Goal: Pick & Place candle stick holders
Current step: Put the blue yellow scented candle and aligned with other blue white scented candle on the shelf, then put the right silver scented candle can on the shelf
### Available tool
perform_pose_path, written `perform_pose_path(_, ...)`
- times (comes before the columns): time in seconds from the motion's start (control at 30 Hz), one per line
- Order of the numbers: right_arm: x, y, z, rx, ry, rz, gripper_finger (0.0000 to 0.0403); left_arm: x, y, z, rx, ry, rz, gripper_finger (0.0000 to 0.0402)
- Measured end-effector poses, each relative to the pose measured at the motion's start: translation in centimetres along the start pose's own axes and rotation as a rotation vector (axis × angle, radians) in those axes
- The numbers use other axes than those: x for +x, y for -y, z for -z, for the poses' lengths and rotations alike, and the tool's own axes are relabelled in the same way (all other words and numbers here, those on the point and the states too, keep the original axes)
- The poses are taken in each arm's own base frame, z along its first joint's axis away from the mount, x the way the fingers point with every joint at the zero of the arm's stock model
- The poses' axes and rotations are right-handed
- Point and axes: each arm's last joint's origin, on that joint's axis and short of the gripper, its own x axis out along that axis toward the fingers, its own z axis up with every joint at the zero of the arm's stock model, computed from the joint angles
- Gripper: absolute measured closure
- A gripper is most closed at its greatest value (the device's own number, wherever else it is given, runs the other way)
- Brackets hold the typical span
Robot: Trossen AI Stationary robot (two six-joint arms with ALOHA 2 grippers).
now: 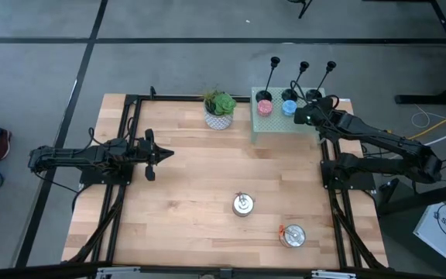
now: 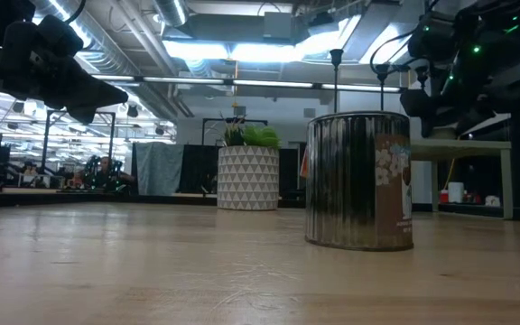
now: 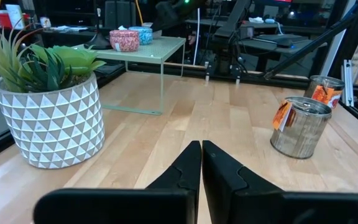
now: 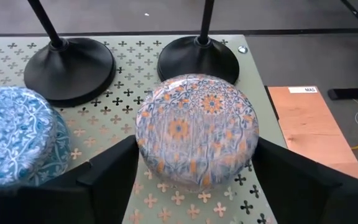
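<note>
Three black candle stick holders (image 1: 272, 74) (image 1: 300, 77) (image 1: 327, 77) stand upright by their round bases on a pale green perforated stand (image 1: 281, 128) at the table's far edge. Two of those bases (image 4: 70, 65) (image 4: 197, 59) show in the right wrist view. In front of them sit a pink candle (image 1: 265, 107), a blue one (image 1: 289, 107) and a patterned grey one (image 4: 196, 127). My right gripper (image 4: 194, 152) is open, slanting down, with a finger on each side of the grey candle. My left gripper (image 3: 201, 155) is shut and hangs level over the table's left part, holding nothing. My right gripper's fingers (image 4: 114, 165) stand close against the two opposite sides of the grey candle, slanting down from the table's right. I cannot tell whether they touch its wall (image 4: 143, 146). The candle sits flat on the stand.
A plant in a white patterned pot (image 1: 220, 110) stands left of the stand. Two silver tins (image 1: 243, 204) (image 1: 293, 235) sit on the near right part of the wooden table. Bare wood lies between the left gripper and the tins.
</note>
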Motion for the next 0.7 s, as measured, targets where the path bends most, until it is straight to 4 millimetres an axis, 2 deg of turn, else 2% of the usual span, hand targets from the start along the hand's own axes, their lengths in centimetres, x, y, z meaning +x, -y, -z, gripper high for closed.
perform_pose_path(0.33,-0.5,-0.2,-0.8,-0.021,0.015,-0.013,0.0025,0.0,0.0,0.0,0.000,0.000,0.000,0.0391)
perform_pose_path(0.5,-1.8,-0.5,-2.7,-0.036,0.027,-0.069,0.0016,0.0,0.0,0.0,0.000,0.000,0.000,0.0394)
perform_pose_path(0.7,-3.7,-0.7,-4.7,-0.020,-0.061,-0.216,0.0016,0.0,0.0,0.0,0.000,0.000,0.000,0.0389)
